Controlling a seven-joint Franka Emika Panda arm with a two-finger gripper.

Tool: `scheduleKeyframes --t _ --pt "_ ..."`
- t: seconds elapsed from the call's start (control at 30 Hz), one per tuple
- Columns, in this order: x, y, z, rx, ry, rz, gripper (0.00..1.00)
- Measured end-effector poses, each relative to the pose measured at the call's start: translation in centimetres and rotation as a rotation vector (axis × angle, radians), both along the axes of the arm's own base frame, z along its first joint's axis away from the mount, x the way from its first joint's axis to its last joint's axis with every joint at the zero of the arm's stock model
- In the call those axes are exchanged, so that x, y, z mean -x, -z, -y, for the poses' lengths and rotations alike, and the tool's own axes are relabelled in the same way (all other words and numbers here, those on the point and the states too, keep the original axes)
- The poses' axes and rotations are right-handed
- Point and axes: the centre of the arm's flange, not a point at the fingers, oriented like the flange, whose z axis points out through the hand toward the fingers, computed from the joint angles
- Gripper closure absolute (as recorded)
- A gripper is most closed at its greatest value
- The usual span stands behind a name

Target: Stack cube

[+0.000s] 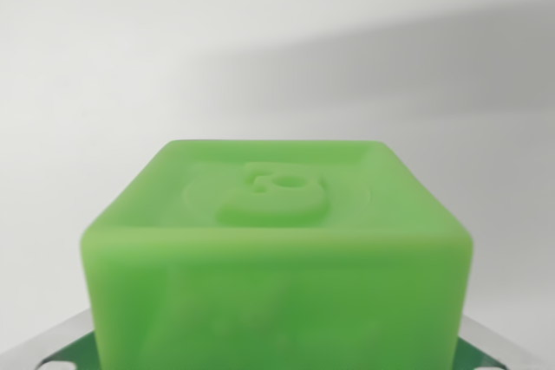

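In the wrist view, a green cube point(277, 257) is filling the lower middle, its base being cut off by the bottom edge. A raised figure is moulded into its top face but cannot be read. Dark green and silvery parts point(486, 354) are being glimpsed at both lower corners, mostly hidden. The fingers are only partly being shown, so their state cannot be told. Behind, a pale table point(277, 49) is lying open.

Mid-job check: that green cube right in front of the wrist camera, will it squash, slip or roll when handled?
The green cube looks moulded and slightly translucent with rounded edges, so probably rubbery, giving slightly under a squeeze. Its matte faces suggest decent grip rather than slipperiness. Flat faces make rolling unlikely. The gripper is only partly in view.
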Motion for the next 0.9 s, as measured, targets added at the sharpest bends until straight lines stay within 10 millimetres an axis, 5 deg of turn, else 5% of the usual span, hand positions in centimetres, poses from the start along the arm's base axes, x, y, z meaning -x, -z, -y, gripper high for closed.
scheduleKeyframes --t 0.9 --pt "3.2 -0.6 -1.9 0.001 0.183 -0.001 1.00"
